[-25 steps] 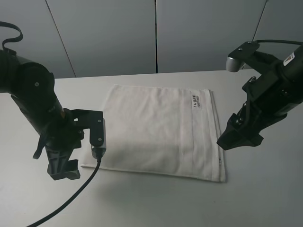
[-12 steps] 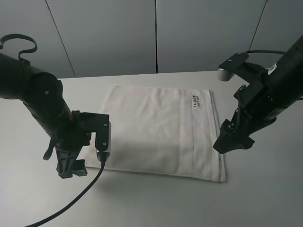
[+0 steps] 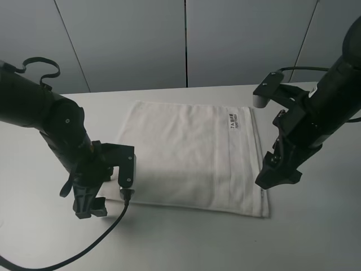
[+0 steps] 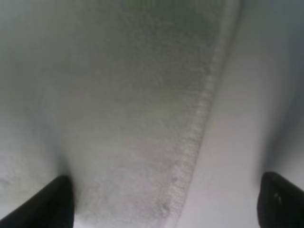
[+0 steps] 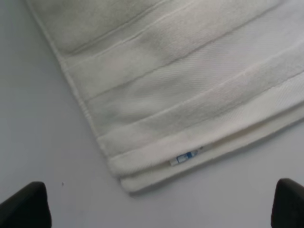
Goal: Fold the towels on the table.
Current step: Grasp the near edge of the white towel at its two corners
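The white towel [image 3: 192, 155] lies flat on the table [image 3: 316, 226], with its dark-printed label [image 3: 234, 121] near the far right edge. My left gripper [image 3: 90, 204] hangs low at the towel's near left corner, open. In the left wrist view the towel [image 4: 118, 118] and its hemmed edge run between the dark fingertips [image 4: 52, 204], with my left gripper [image 4: 166, 211] empty. My right gripper [image 3: 277, 177] hovers open just right of the towel's near right corner. In the right wrist view that corner of the towel [image 5: 190, 85], with a small blue tag [image 5: 185, 156], lies ahead of my right gripper [image 5: 156, 209].
A black cable [image 3: 84, 243] trails from the left arm across the near table. Grey wall panels [image 3: 186, 39] stand behind the table's far edge. Bare tabletop [image 5: 38, 118] surrounds the towel on all sides.
Both arms have swung inward and lower toward the towel's near corners: the left gripper moved right, the right gripper moved left. The towel has not moved.
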